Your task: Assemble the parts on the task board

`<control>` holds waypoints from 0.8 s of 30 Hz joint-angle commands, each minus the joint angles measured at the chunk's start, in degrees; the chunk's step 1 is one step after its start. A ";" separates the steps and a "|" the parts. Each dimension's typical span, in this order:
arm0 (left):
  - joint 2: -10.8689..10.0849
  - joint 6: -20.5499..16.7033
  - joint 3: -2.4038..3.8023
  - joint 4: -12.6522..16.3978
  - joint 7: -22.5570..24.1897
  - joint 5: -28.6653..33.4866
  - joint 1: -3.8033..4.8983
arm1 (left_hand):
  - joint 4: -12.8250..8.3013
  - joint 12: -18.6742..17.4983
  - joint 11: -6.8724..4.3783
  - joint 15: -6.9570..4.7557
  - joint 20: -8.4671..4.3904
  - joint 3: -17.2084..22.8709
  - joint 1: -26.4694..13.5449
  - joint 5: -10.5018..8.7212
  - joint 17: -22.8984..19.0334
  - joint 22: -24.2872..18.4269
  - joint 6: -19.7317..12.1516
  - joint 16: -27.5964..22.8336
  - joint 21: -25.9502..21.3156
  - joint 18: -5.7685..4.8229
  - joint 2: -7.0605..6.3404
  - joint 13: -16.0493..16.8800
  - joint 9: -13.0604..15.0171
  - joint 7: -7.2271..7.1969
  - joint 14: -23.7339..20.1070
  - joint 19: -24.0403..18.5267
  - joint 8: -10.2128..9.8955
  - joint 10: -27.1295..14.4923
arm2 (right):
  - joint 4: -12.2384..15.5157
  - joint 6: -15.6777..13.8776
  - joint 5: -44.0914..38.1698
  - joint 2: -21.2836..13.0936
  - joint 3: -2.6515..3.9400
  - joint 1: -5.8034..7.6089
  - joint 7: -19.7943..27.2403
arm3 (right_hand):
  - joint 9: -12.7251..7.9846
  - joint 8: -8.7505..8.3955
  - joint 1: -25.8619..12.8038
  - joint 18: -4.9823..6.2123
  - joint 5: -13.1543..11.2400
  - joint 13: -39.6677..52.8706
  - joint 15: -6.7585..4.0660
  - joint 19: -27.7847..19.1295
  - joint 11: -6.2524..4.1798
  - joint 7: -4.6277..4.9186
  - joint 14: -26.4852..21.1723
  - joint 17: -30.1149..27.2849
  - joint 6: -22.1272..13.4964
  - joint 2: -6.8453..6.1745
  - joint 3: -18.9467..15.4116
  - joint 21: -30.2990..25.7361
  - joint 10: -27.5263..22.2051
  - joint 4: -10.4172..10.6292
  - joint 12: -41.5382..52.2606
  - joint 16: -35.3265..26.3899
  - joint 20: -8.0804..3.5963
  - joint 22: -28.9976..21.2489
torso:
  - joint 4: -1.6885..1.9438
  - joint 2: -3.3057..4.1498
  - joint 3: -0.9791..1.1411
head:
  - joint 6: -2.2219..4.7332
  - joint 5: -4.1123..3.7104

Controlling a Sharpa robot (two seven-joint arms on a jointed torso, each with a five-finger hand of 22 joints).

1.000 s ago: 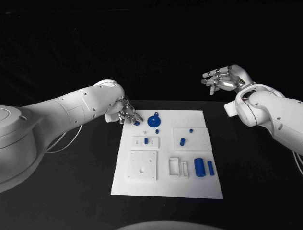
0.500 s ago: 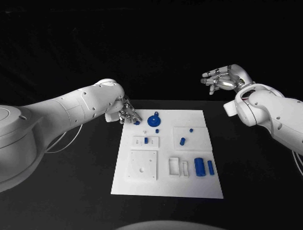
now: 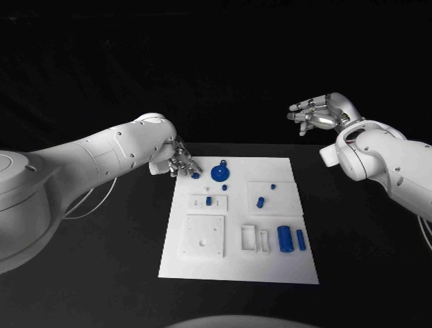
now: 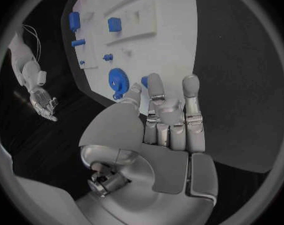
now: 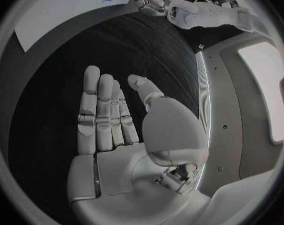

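left hand (image 3: 184,164): at the far left corner of the task board (image 3: 238,263), fingertips just over a small blue part (image 3: 195,175) at that corner
right hand (image 3: 318,113): well beyond the board's far right corner, raised, holds nothing, fingers apart
blue gear (image 3: 219,172): on the board, just beside the left hand's fingers
blue cylinder (image 3: 285,238): near right part of the board
small blue pegs (image 3: 260,201): mid-board, in white blocks

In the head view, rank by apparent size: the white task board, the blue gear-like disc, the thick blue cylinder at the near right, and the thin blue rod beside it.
1. White task board
2. Thick blue cylinder
3. Blue gear-like disc, close to the cylinder, so the order is unsure
4. Thin blue rod
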 commanded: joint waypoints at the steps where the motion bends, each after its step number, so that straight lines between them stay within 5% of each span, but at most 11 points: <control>1: -0.14 -0.34 0.02 0.38 0.39 0.34 0.01 | 0.68 -0.09 0.49 -0.03 -0.25 0.44 0.25 -0.20 -0.07 0.91 0.17 -0.32 -0.39 -0.86 -1.04 0.10 0.10 0.05 -0.33 -0.09 0.01 2.56 | -0.01 0.67 -0.38 -0.01 0.04 0.02 0.23 | -0.05 0.17 -0.17 0.43 0.32 -0.11 0.18 -0.24 0.06 0.10 -0.41 -0.06 -0.46 0.04 -0.30 -0.15 0.15 -0.04 0.35 -0.25 -0.09 -0.06 | 0.03 0.01 -0.02 | 0.03 0.05; 10: -1.14 -2.14 0.03 1.58 1.05 0.63 0.01 | 1.60 -0.06 0.50 -0.04 -0.27 1.04 -0.03 -0.73 -0.03 0.92 0.25 -0.26 -0.40 -0.84 -1.99 0.12 0.15 0.08 -0.26 -0.02 0.00 2.57 | 0.24 0.90 -0.86 -0.06 0.04 0.02 0.06 | -0.05 0.17 0.02 0.45 0.27 -0.24 0.17 -0.19 0.05 0.12 -0.38 -0.07 -0.53 -0.04 -0.31 -0.10 0.18 -0.20 0.42 -0.22 -0.10 -0.10 | -0.01 -0.01 -0.06 | 0.33 0.16; 13: -1.95 -3.83 0.11 2.65 1.67 2.11 0.02 | 2.41 0.00 0.50 -0.05 -0.30 1.45 -0.51 -3.22 0.09 0.92 0.41 -0.18 -0.37 -0.85 -2.78 0.14 0.24 0.12 -0.19 0.07 0.04 2.57 | 0.39 1.33 -2.26 -0.06 0.03 0.02 -0.19 | -0.05 0.17 0.41 0.52 -0.40 -0.15 -0.02 0.42 -0.06 0.12 0.21 0.23 -0.53 -0.08 -0.37 0.26 0.54 -0.64 0.66 0.33 -0.29 0.19 | 0.04 -0.05 -0.06 | 0.47 0.18; 17: -3.20 -6.35 0.27 4.58 2.28 3.37 0.11 | 7.26 -0.06 0.41 -0.13 -0.44 5.54 -1.05 -6.39 -0.05 0.83 0.69 -0.26 -0.50 -0.85 -7.34 0.07 0.58 0.09 -0.15 0.27 0.05 2.59 | 0.66 1.92 -4.17 -0.07 0.03 0.01 -0.54 | -0.06 0.17 0.67 0.51 -1.51 0.63 -0.18 0.76 -0.14 0.10 0.31 1.38 -0.64 0.31 -1.17 0.75 0.50 -1.23 1.37 1.54 -0.46 1.33 | 0.17 -0.09 -0.10 | 0.59 0.13; 24: -4.67 -9.56 0.35 7.01 2.86 1.94 0.46 | 8.15 -0.37 0.58 -0.14 -0.44 5.12 -0.34 -6.64 -0.46 0.81 0.58 -0.59 -0.73 -0.88 -7.56 -0.03 0.22 0.33 -0.29 0.26 -0.05 2.59 | 1.47 2.47 -6.53 -0.03 0.02 0.01 -1.05 | -0.08 0.16 0.46 0.57 -1.60 1.24 -0.38 1.33 -0.29 0.05 0.84 2.21 -0.75 0.52 -1.54 1.21 0.81 -1.49 1.80 2.44 -0.63 2.43 | 0.00 0.04 -0.09 | 1.28 0.62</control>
